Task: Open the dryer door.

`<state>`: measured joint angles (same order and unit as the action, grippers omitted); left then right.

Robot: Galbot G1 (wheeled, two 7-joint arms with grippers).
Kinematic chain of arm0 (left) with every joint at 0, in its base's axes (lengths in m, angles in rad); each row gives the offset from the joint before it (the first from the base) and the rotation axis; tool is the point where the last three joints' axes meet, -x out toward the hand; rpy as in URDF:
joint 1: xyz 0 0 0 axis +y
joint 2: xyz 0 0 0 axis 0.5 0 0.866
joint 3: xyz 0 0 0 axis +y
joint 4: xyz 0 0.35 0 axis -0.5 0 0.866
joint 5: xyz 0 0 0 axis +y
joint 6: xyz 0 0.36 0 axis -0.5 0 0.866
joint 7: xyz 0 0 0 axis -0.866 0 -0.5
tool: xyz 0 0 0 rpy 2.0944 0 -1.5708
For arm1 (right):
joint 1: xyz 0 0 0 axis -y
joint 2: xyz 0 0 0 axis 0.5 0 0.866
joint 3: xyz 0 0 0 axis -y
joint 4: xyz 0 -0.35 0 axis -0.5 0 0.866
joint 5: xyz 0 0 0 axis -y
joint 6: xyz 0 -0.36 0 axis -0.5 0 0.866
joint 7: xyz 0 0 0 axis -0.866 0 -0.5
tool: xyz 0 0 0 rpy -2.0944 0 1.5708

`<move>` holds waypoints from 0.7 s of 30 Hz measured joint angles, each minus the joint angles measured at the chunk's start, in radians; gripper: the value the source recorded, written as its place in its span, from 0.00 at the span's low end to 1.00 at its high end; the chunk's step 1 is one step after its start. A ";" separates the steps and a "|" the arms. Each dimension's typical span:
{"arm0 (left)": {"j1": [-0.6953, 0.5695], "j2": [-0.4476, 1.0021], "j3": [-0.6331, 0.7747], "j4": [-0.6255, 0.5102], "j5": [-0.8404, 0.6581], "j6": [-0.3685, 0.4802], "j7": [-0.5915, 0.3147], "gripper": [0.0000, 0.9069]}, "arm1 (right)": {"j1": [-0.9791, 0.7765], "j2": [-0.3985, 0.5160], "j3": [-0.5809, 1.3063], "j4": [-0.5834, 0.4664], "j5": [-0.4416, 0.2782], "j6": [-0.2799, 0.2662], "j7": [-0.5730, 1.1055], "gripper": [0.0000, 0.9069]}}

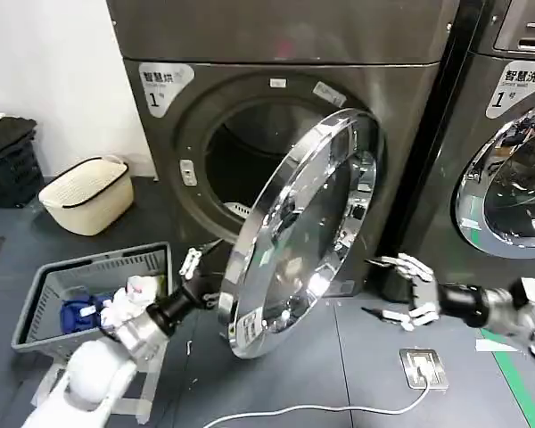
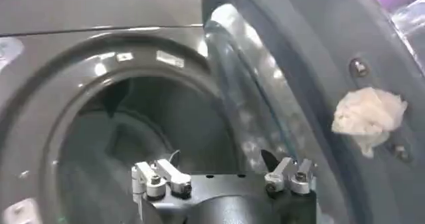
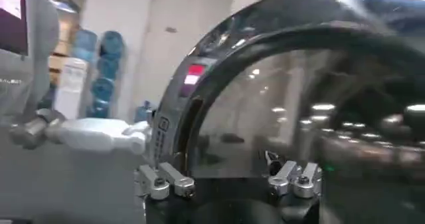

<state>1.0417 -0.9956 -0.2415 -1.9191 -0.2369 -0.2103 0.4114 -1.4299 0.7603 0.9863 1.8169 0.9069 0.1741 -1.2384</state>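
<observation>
Head view: the door [image 1: 299,227] stands swung about halfway out from the dryer [image 1: 276,98], hinged on the right. The left tool [image 1: 199,272] sits at the door's free edge, behind it, placed to push it wider. The right tool [image 1: 401,290] waits released, fingers spread, beside the hinge side.

Left wrist view: left tool [image 2: 222,179] released, facing the drum.

Right wrist view: right tool [image 3: 226,179] released, facing the door's glass.

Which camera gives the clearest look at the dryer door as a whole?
The head view: the whole round chrome dryer door stands swung partly open before the drum opening. The left wrist view catches just its dark inner side; the right wrist view only an upper arc of its glass front.
</observation>
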 joint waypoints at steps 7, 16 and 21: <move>-0.065 -0.008 0.096 0.037 -0.015 -0.022 -0.001 1.00 | -0.206 0.110 0.232 0.022 0.000 0.072 0.077 1.00; -0.165 -0.036 0.220 0.095 -0.031 -0.046 -0.010 1.00 | -0.372 0.276 0.483 0.043 -0.071 0.191 0.264 1.00; -0.236 -0.067 0.298 0.134 -0.030 -0.051 -0.014 1.00 | -0.410 0.362 0.592 0.047 -0.163 0.175 0.434 1.00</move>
<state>0.8061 -1.0625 0.0570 -1.7851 -0.2666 -0.2613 0.3972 -1.8400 1.1224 1.5781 1.8642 0.7440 0.3486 -0.8046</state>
